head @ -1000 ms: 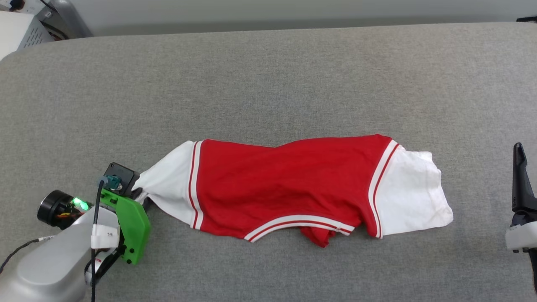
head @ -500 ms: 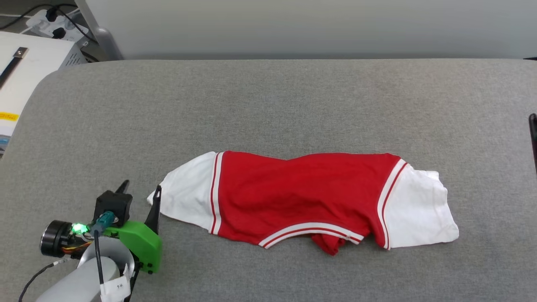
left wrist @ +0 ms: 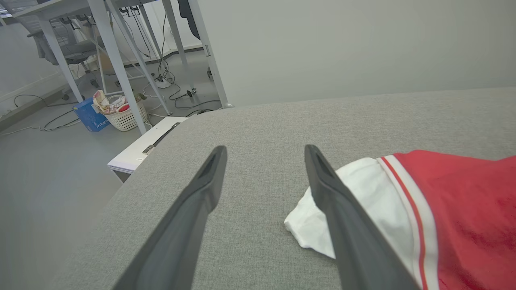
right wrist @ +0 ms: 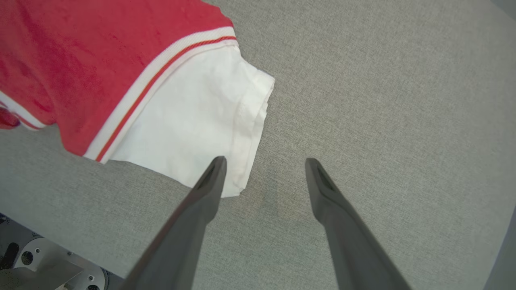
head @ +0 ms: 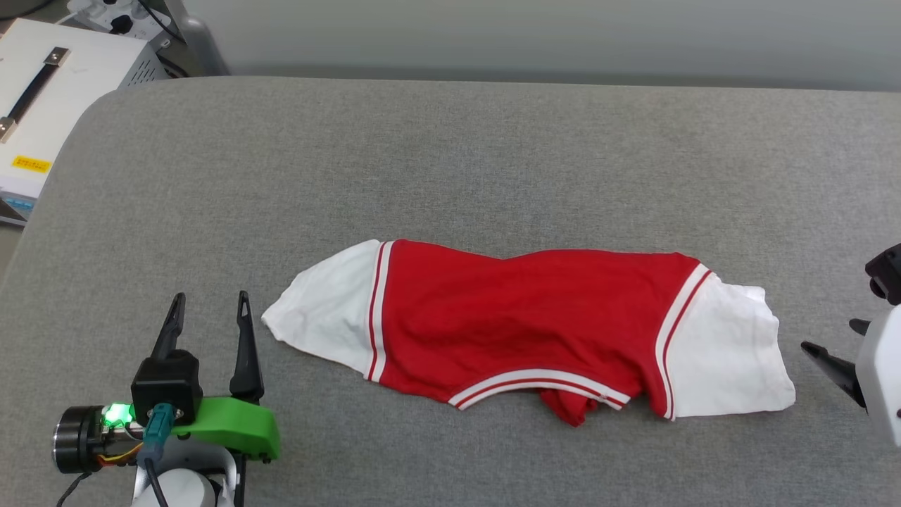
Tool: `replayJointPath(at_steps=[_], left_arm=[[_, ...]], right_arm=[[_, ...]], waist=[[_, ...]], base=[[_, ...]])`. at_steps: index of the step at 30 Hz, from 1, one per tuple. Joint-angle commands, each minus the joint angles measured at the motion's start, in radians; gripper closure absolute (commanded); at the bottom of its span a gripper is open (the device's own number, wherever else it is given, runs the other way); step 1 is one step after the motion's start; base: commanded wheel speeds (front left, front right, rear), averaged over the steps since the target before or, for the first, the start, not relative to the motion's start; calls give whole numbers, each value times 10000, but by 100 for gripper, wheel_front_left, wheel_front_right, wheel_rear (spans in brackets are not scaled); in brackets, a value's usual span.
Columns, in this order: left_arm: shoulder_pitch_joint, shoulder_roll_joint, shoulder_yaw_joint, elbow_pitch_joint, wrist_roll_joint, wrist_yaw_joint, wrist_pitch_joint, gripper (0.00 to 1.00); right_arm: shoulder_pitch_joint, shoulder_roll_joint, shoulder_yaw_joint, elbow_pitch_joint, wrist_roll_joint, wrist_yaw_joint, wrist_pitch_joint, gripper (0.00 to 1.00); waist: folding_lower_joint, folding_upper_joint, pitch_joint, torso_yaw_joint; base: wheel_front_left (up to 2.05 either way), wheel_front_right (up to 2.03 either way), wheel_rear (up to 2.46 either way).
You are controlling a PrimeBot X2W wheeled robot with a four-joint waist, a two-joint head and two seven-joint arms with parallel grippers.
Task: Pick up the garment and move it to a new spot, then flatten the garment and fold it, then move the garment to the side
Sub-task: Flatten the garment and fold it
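— Left gripper (head: 211, 296) has let go, we'd say. A second ago its fingers were closed on the tip of the left sleeve (head: 324, 313); now they stand apart with nothing between them.

— Agreed. Where do we put it now?

— Drawn back toward us, just beside that sleeve and not touching it. The sleeve was pulled out to a point before. Now its tip has relaxed and lies on the grey worktop (head: 450, 155).

— And the garment (head: 521, 317) itself? It seems to sit differently in the head view.

— We blame the camera for that, since the whole picture has shifted. The garment lies across the middle of the worktop as a long band, red body between the two white sleeves, with the striped collar trim (head: 538, 384) along our edge.

— What about the right gripper (head: 830, 336)?

— Its fingers are spread as they were before, and they hold nothing. It stands near the right sleeve (head: 725, 352), fingers turned toward the hem. Neither fingertip touches the cloth.

— So what does the release mean for us?

— We judge the carrying to be finished, because the garment is set down and both arms are free. The body is creased and a bit of red pokes out under the collar, so it isn't truly flat. Smoothing comes next, then the fold. No lettering shows, so we can't say which face is up.
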Motion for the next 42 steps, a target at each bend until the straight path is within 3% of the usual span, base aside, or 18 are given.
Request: replayJointPath(at_steps=[1, 15, 19, 20, 21, 26, 31, 37, 42], left_arm=[[194, -177, 236, -67, 269, -138, -58, 0], [242, -1275, 1662, 169, 1541, -1286, -58, 0], [195, -1461, 1999, 378, 1734, -1604, -58, 0], [177, -1486, 2063, 427, 1765, -1690, -58, 0], [144, -1496, 2134, 489, 1807, -1821, -58, 0], [-270, -1272, 2487, 809, 1823, -2609, -58, 0], [-1020, -625, 2633, 1155, 1454, -3537, 236, 0], [-1987, 284, 2674, 1075, 766, -4599, 1928, 0], [-2582, 803, 2256, 1057, -119, -5395, 4369, 0]], right_arm=[[-214, 44, 181, 283, 175, -7, 135, 0], [-798, 1101, 2254, 3844, 65, -7, -991, 0], [-813, 1320, 2941, 4375, 429, -7, -1294, 0], [-835, 1347, 3040, 4412, 551, -7, -1422, 44], [-894, 1359, 3097, 4440, 670, -7, -1691, 100], [-1206, 1030, 3099, 4200, 832, -7, -2785, 100], [-1053, 580, 2501, 3419, 935, -7, -3412, 100], [-336, 136, 1661, 2337, 942, -7, -3478, 100], [283, 112, 884, 1535, 787, -7, -3240, 100]], waist=[[0, -1, 172, 103], [0, -1, 824, 250], [0, -1, 801, 171], [0, -1, 772, 144], [0, -1, 738, 112], [0, -1, 455, -4], [0, -1, 195, -74], [0, -1, 107, -293], [0, -1, 177, -462]], base=[[0, 0, 0], [0, 0, 0], [0, 0, 0], [0, 0, 0], [0, 0, 0], [0, 0, 0], [0, 0, 0], [0, 0, 0], [0, 0, 0]])
